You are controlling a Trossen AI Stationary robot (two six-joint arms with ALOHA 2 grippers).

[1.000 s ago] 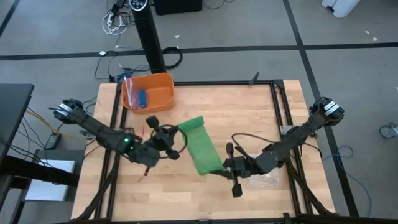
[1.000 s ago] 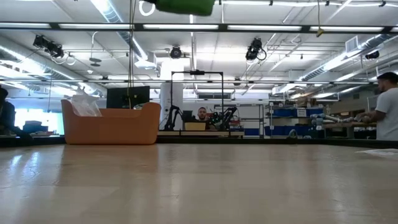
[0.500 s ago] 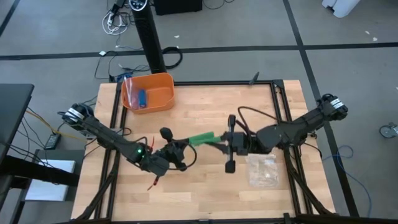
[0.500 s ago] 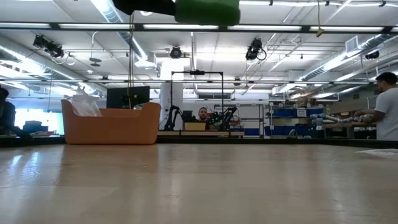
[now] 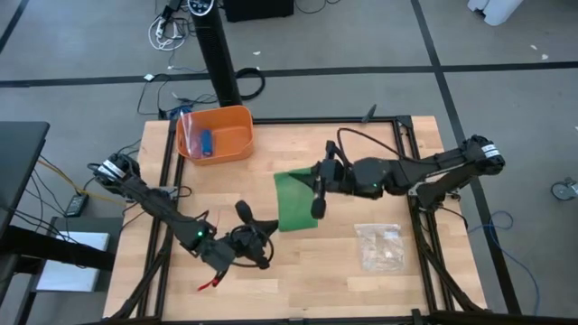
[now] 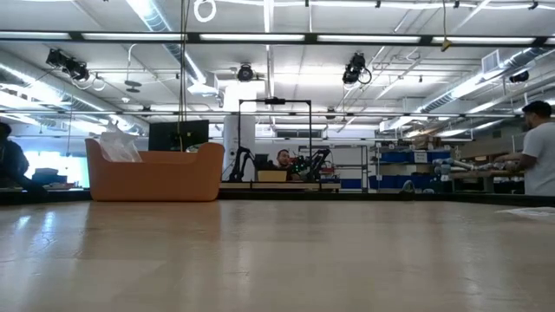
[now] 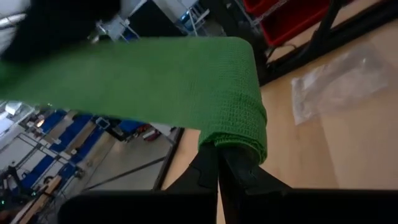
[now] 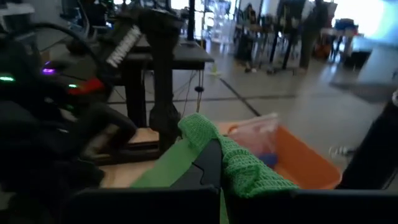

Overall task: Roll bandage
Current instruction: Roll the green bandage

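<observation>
Above the wooden desk [image 5: 361,153], the green bandage [image 5: 293,200] stretches between both arms, right of the orange bin [image 5: 217,135]. The right pincer [image 5: 318,185] pinches one end, the left pincer [image 5: 262,236] the other.

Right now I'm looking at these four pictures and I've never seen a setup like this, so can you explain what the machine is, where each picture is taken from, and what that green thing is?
It is a robot with two dark arms at a wooden table. One picture looks straight down on it, one looks level across the tabletop into the room, and two come from cameras on the arms' wrists. The green thing is the bandage, a stretchy fabric strip held up between the arms: the left gripper is shut on one end, the right gripper on the other. Each wrist picture shows the fabric pinched in that arm's fingers. On the table stand an orange bin holding a small blue item, and a clear plastic bag lies nearer the right arm.
</observation>
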